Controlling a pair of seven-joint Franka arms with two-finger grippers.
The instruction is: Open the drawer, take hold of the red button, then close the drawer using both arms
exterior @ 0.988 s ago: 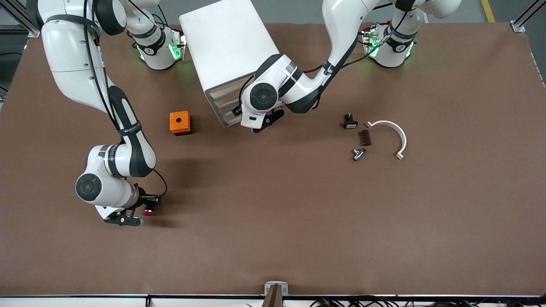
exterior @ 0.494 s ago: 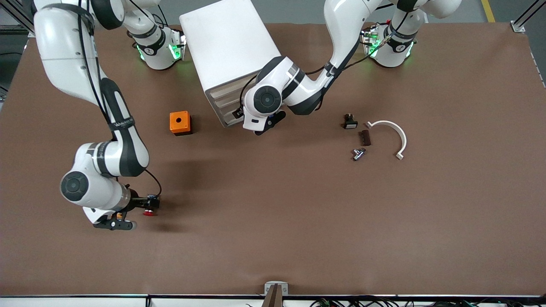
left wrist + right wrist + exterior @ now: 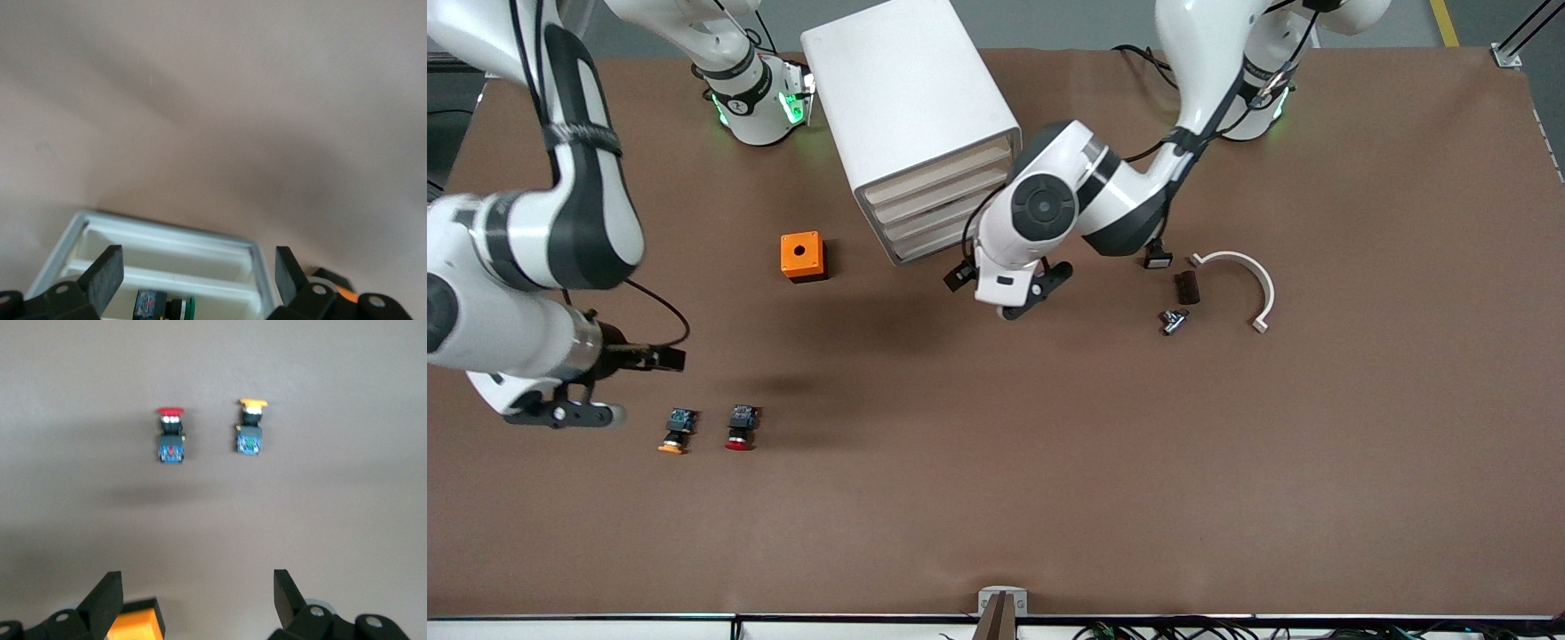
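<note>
- Red-capped button [image 3: 741, 428] lies loose on the table near the right arm's end, cap toward the front edge, long axis front-to-back.
- Right gripper [image 3: 609, 385] hovers nearby, fingers wide, empty; it is nearer.
- Left gripper [image 3: 1000, 293] hangs open just before the drawer [image 3: 943, 242].

Even overhead light, soft arm shadows on table [image 3: 1049, 444], wrist views blurry, washed-out

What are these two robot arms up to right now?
The red button lies free on the table beside an orange-capped one, near the right arm's end. The right claw hangs open nearby, holding nothing. The left claw is open just in front of the cabinet, whose drawers look shut.
</note>
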